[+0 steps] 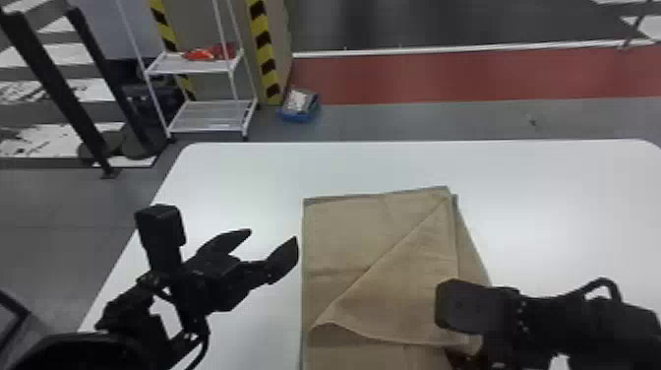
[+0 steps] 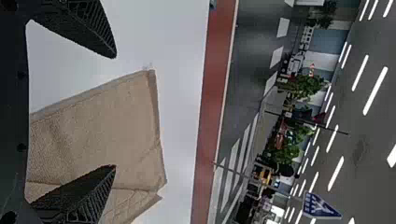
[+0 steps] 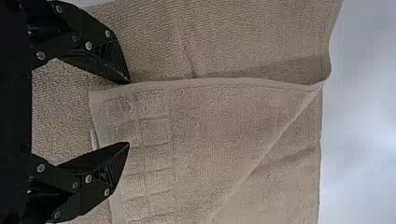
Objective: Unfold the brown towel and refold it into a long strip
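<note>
Left gripper (image 1: 273, 235) near 1 towel (image 1: 354, 236)

The brown towel (image 1: 344, 236) lies flat on the white table (image 1: 246, 182), folded in layers, its fairly straight left edge running from near to far. A top flap is turned over along a diagonal crease from the far right corner to the near left, its near edge curling up slightly at the left end. A lower layer slants out on the right. The flap has a hemmed band of stitched squares and some shallow wrinkles
</note>
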You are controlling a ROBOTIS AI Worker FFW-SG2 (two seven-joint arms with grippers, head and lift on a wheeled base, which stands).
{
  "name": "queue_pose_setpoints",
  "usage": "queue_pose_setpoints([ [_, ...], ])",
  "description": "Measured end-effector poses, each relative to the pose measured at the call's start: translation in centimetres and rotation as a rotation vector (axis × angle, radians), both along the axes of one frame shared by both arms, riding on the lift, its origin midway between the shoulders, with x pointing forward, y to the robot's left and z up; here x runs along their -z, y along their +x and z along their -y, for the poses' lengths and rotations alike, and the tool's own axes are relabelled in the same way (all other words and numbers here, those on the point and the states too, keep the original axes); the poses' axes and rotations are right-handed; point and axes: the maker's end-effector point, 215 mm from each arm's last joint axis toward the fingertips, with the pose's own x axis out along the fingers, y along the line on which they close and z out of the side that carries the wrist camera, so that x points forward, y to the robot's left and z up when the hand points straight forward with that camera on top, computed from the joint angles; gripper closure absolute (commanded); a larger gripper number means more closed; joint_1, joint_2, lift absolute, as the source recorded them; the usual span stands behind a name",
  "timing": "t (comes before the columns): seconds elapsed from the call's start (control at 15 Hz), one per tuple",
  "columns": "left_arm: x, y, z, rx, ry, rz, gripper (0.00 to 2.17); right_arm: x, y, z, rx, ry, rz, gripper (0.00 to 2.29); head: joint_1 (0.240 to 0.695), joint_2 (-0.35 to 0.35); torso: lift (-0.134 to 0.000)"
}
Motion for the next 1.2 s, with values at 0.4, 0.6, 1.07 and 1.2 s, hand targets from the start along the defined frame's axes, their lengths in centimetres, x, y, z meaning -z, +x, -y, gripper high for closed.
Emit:
queue_pose_setpoints([
  [0.4,0.0,-0.1,0.1,0.002,0.000,-0.001,0.03,-0.8,0.9,-0.1,0.018,0.012,0.033,0.48,0.695,0.111,-0.123],
  [0.6,0.1,-0.1,0.1,0.002,0.000,-0.001,0.03,-1.2,1.8,-0.2,0.039,0.018,0.054,0.58,0.695,0.110,-0.123],
  [1.07,0.1,-0.2,-0.1,0.001,0.000,-0.003,0.03,-1.4,2.0,-0.3,0.051,0.027,0.050,1.39,0.695,0.114,-0.123],
  [1.2,0.1,-0.3,-0.1,0.002,0.000,-0.002,0.03,-1.7,2.0,-0.2,0.055,0.034,0.051,1.39,0.695,0.112,-0.123],
])
